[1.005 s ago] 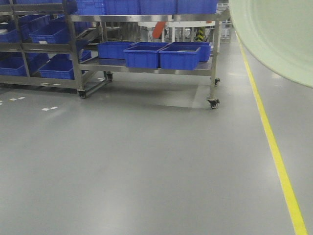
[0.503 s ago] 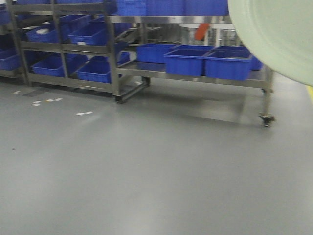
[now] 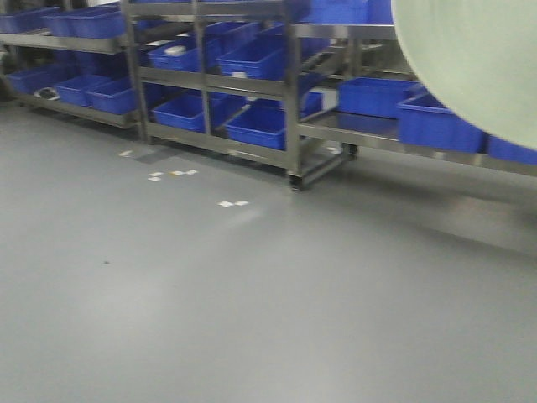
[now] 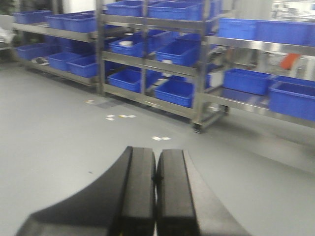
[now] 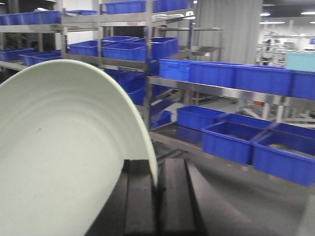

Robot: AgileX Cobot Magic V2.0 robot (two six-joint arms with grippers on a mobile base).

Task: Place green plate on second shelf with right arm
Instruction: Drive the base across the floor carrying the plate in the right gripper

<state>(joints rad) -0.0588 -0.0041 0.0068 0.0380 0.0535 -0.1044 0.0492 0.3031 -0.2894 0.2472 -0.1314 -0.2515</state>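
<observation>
Transit phase. Right gripper: jaws closed on the rim of the green plate, which is edge-held, tilted, and high at the right of the front view. Left gripper: jaws nearly closed, nothing held. Shelf racks stand well ahead, with blue bins on most tiers (no free second-tier spot discernible). Judgement: square up to the rack first, level the plate, then enter rim-first between tiers with a firm grip.

both pairs of jaws are matte black, broad, flat-topped blocks.
</observation>
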